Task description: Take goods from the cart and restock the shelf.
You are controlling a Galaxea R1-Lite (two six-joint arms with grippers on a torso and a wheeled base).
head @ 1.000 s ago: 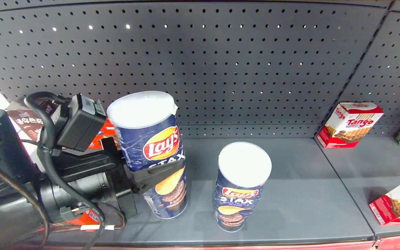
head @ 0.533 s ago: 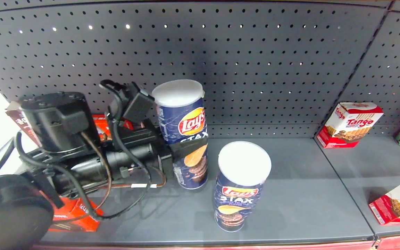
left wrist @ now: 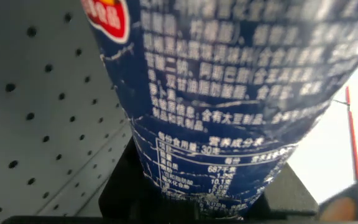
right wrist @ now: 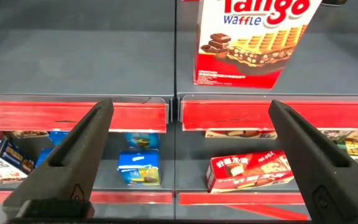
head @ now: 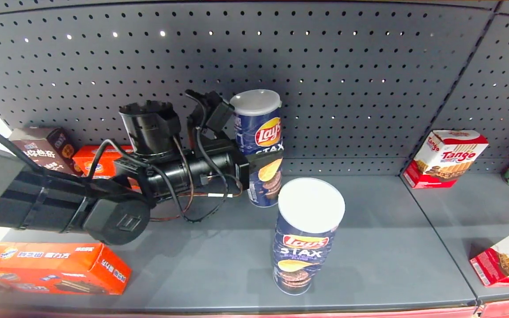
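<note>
On the shelf: one can stocked, one nearly placed.
My left hand (head: 267,164) is clamped round the held can (head: 258,128), which is upright; I can't tell whether its base touches the shelf (head: 378,247). Just beside the hand, on its near side, the front can (head: 308,238) stands stocked. Left, I judge: set down, release, fetch more. My right hand (right wrist: 188,155) hangs spread, empty.

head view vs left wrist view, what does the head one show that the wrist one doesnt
Head view adds: a second chip can standing in front, an orange box, a waffle box. Left wrist view adds: the small print on the held chip can, close up. Shared: that held can in the left gripper and the pegboard wall.
</note>
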